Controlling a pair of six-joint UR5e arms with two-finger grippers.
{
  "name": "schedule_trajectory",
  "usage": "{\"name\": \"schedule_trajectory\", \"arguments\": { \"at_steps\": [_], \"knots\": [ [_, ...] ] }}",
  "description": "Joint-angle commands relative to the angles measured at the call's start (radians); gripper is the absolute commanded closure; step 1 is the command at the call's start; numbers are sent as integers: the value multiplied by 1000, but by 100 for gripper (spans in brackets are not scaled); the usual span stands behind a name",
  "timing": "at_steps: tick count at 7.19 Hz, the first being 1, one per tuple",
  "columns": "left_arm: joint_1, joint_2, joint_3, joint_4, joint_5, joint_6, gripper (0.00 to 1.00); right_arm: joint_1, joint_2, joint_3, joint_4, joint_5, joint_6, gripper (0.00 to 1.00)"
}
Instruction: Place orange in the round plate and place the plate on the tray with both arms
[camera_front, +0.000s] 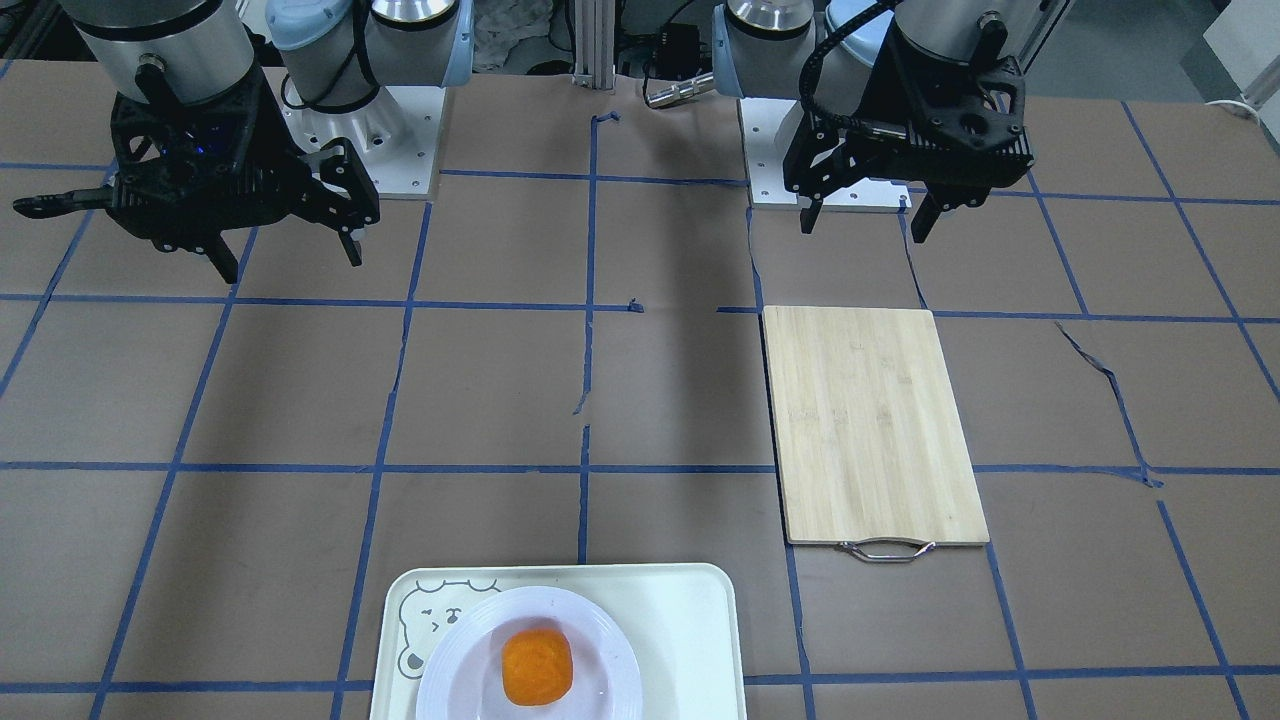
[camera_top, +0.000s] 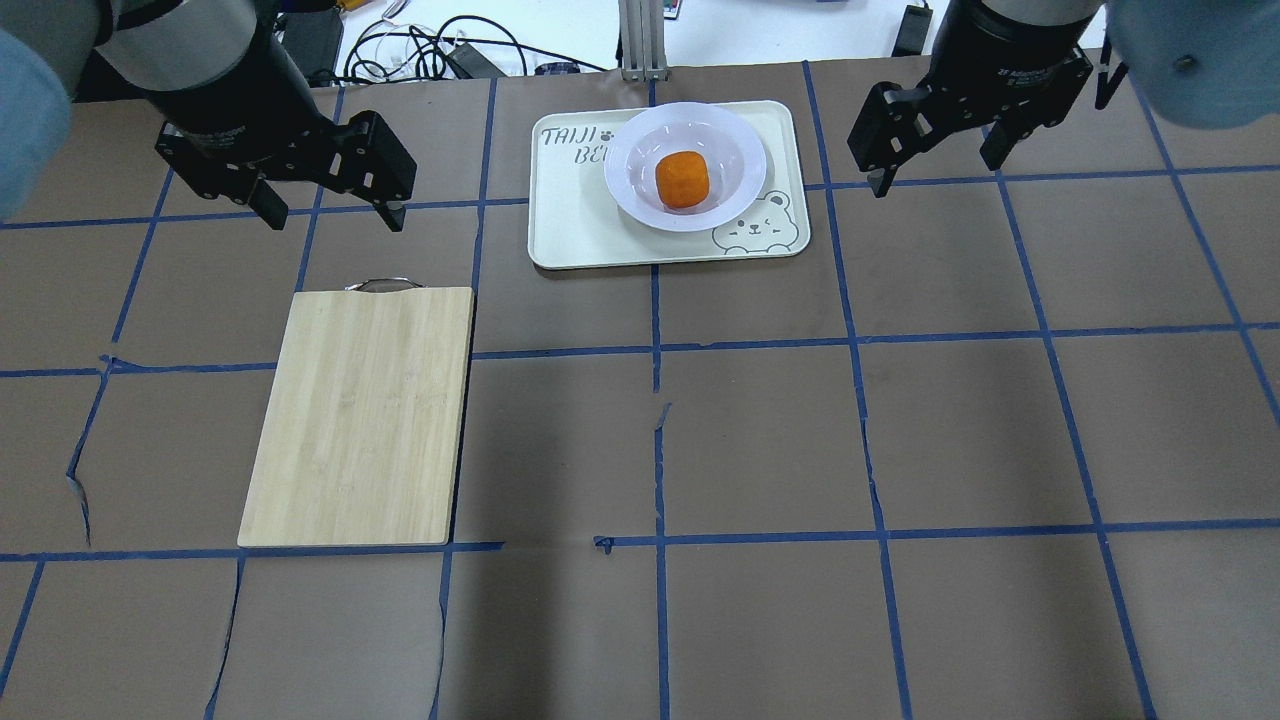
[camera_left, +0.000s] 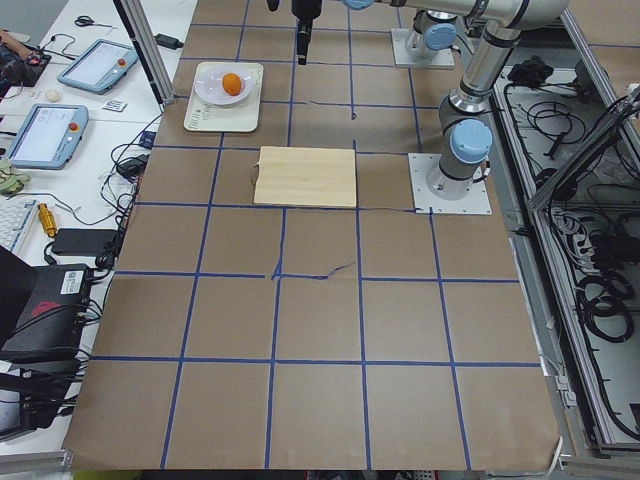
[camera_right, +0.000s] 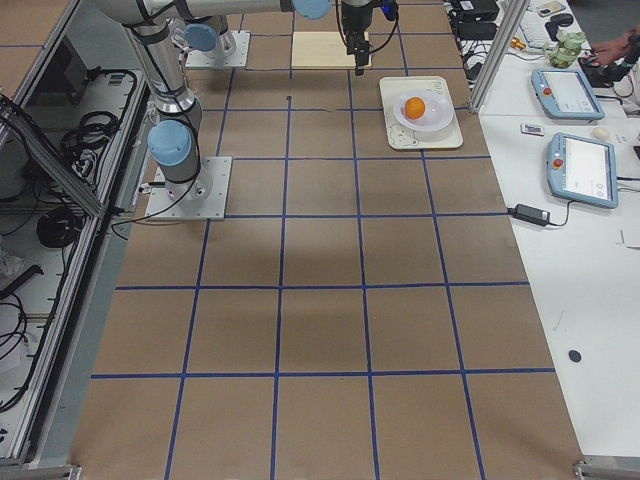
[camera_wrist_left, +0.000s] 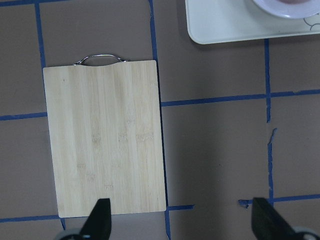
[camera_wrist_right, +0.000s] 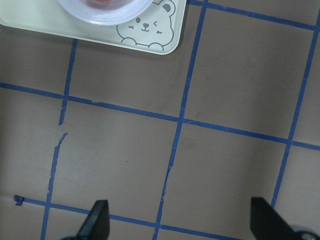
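**Gripper state.** The left gripper (camera_top: 332, 205) is spread wide and holds nothing. In the left wrist view its two fingertips (camera_wrist_left: 102, 220) frame bare table and the near edge of the wooden cutting board (camera_top: 360, 415). The right gripper (camera_top: 937, 165) is also wide and empty, with only taped table (camera_top: 900, 420) between its jaws.

**Location of the task items.** The orange (camera_top: 682, 180) sits in the sunken centre of the round plate (camera_top: 625, 185). The plate rests on the tray (camera_top: 580, 235), in the half with the bear face and close to the tray's far long edge.

**Step in hand (judgement).** Placement looks complete, leaving only the stand-off.
- Hold both sets of jaws apart.
- Route neither arm over the plate. A light knock could roll the orange or slide the glossy plate.
- Confirm that the plate's far rim lies inside the tray edge. The overhead view does not settle this.

**Arm pose.** Both grippers hang raised above the table with fingers pointing down. The left is above the board's inner long side, short of its metal handle. The right is beside the tray's opposite short end. Both are well apart from the tray.
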Motion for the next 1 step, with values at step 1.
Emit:
{"name": "schedule_trajectory", "arguments": {
  "at_steps": [1],
  "knots": [
    [2, 0, 0, 0, -1, -1, 0, 3, -1, -4, -1, 9, 9, 0]
  ]
}}
